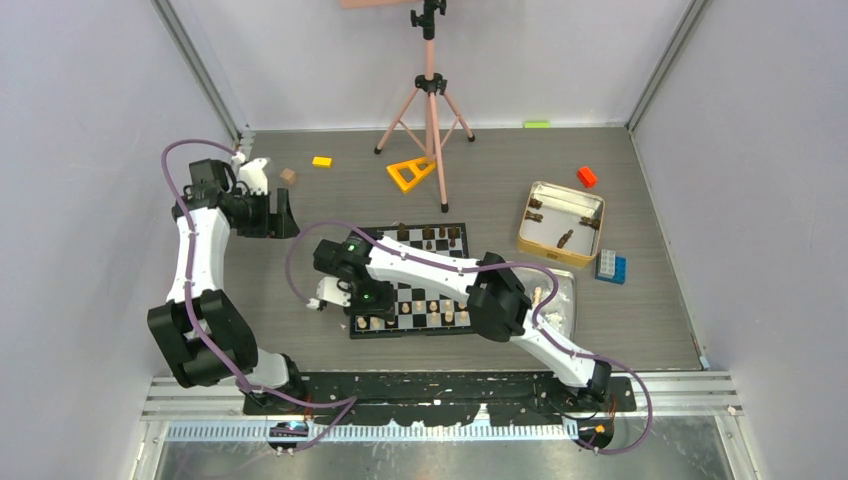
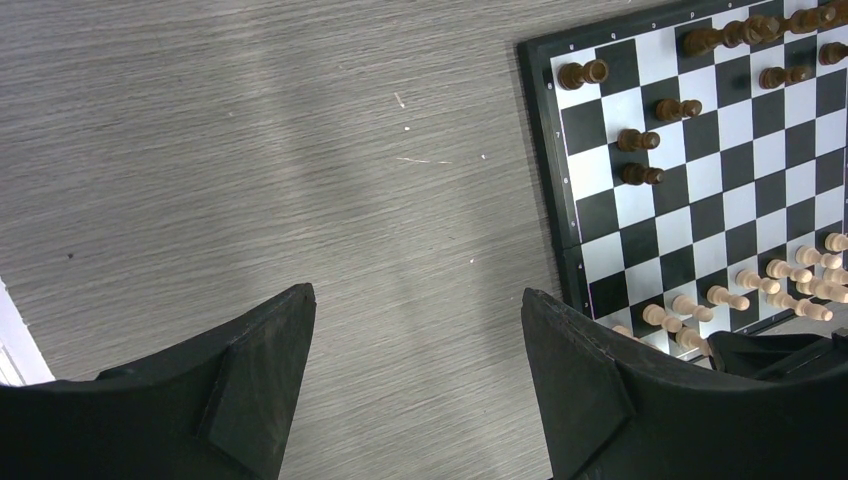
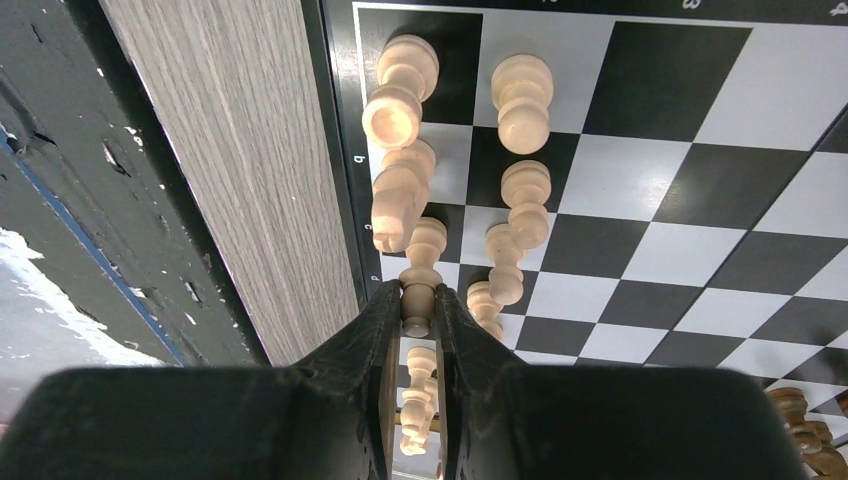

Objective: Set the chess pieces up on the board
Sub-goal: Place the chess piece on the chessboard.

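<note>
Right gripper — clamped on light tan piece at board edge | left gripper — spread wide, empty, over surface

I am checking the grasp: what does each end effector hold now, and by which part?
The right end effector is shut on a light chess piece, gripping its upper part. The left end effector is open and holds nothing.
</note>
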Controlling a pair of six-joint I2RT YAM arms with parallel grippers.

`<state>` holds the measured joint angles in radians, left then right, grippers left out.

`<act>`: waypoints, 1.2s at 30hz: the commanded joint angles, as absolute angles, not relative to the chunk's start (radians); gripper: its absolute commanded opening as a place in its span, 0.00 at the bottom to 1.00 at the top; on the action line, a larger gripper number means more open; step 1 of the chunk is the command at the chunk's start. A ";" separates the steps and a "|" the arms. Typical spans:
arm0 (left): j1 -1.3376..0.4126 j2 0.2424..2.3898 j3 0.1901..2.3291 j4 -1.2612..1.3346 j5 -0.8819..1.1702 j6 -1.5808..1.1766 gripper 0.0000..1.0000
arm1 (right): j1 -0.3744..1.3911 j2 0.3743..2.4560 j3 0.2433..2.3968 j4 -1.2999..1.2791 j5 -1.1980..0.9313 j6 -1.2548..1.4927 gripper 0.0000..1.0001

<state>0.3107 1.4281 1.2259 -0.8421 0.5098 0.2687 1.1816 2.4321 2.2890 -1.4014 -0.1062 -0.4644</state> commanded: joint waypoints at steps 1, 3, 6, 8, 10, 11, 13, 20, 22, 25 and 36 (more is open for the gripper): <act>0.322 1.407 1.230 -0.829 0.538 0.270 0.78 | 1.188 2.433 2.332 -1.423 -0.119 -0.466 0.03; 0.322 1.408 1.230 -0.828 0.541 0.269 0.78 | 1.187 2.433 2.332 -1.423 -0.122 -0.466 0.04; 0.324 1.413 1.234 -0.831 0.543 0.268 0.78 | 1.187 2.434 2.332 -1.422 -0.125 -0.463 0.06; 0.324 1.414 1.233 -0.832 0.543 0.268 0.78 | 1.187 2.434 2.331 -1.425 -0.129 -0.462 0.07; 0.324 1.414 1.233 -0.831 0.545 0.268 0.78 | 1.187 2.432 2.332 -1.427 -0.132 -0.461 0.07; 0.324 1.412 1.232 -0.832 0.545 0.268 0.78 | 1.187 2.431 2.332 -1.428 -0.134 -0.462 0.07; 0.324 1.413 1.232 -0.832 0.545 0.268 0.78 | 1.187 2.427 2.330 -1.433 -0.136 -0.464 0.07; 0.325 1.413 1.232 -0.833 0.547 0.267 0.78 | 1.188 2.416 2.327 -1.437 -0.137 -0.468 0.07; 0.325 1.413 1.232 -0.835 0.548 0.268 0.78 | 1.189 2.417 2.328 -1.437 -0.139 -0.467 0.07; 0.325 1.411 1.230 -0.835 0.546 0.268 0.78 | 1.190 2.419 2.326 -1.438 -0.136 -0.467 0.07; 0.325 1.412 1.230 -0.836 0.546 0.270 0.78 | 1.190 2.410 2.328 -1.438 -0.136 -0.461 0.19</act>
